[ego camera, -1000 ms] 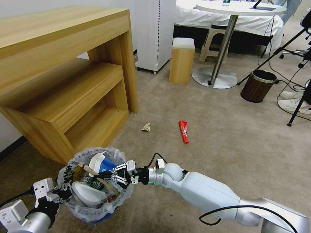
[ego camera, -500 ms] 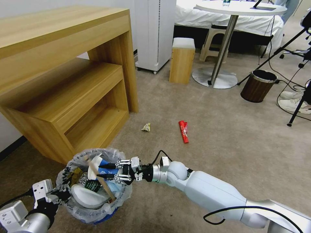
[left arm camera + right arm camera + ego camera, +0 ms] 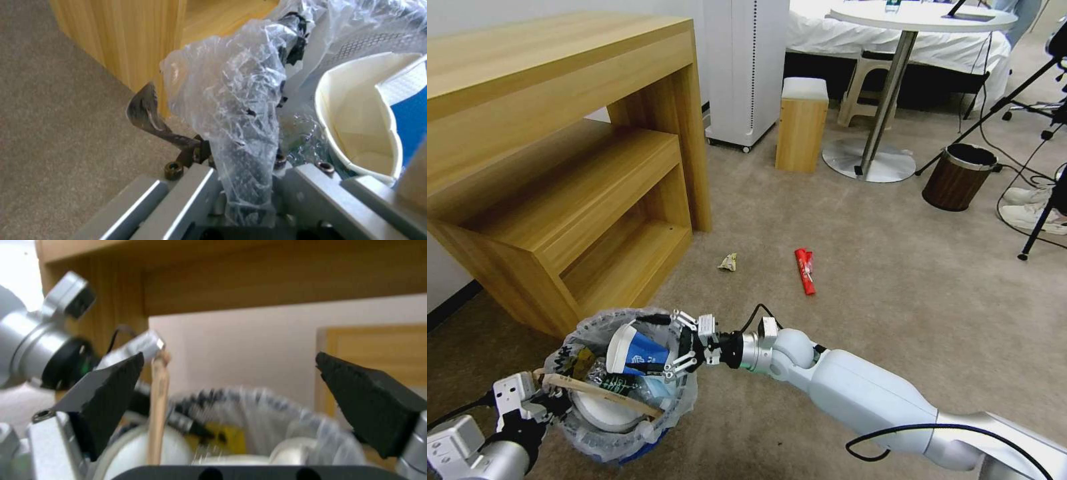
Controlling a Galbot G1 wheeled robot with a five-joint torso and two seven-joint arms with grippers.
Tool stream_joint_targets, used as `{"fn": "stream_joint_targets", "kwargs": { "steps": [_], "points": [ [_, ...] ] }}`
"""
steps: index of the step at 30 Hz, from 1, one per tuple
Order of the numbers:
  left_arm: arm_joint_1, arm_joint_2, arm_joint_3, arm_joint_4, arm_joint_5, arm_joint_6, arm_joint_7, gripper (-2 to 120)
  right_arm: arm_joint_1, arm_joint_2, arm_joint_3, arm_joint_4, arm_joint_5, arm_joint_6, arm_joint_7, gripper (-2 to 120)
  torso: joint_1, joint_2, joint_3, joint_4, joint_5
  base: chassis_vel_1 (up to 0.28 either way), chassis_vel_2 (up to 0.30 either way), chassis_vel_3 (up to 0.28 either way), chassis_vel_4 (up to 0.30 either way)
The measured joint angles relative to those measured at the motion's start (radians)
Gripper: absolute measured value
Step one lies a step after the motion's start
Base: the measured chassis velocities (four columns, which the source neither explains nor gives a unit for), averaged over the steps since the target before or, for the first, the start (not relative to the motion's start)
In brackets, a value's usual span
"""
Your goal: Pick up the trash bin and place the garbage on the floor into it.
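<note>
Low on the floor (image 3: 894, 267), the left gripper (image 3: 550, 403) clamps the trash bin (image 3: 684, 400) rim; the right gripper (image 3: 668, 343) hovers spread wide above it; a wooden stick (image 3: 600, 393) lies across.

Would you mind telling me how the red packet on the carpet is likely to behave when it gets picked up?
The red packet looks thin and crumpled, so probably light and floppy. Lying flat on the carpet, it seems unlikely to roll, though its glossy wrapper may slip between fingers.

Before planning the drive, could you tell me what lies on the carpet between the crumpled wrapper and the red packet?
Nothing: in the head view, the carpet between the crumpled wrapper and the red packet is bare.
</note>
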Motion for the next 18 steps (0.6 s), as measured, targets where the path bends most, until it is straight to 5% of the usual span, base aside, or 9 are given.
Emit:
{"fn": "stream_joint_targets", "kwargs": {
  "steps": [9,18],
  "points": [
    [-0.003,0.007,0.004,0.014,0.004,0.000,0.001,1,-0.010,0.016,0.046,0.067,0.027,0.006,0.134,100,0.000,0.000,0.000,0.0001,0.0000,0.000,0.000,0.000,0.000],
    [-0.004,0.034,0.003,0.022,0.002,0.000,0.001,1,-0.054,-0.067,0.233,0.127,0.020,-0.022,0.466,100,0.000,0.000,0.000,0.0001,0.0003,0.000,0.000,0.000,0.000]
  ]
}}
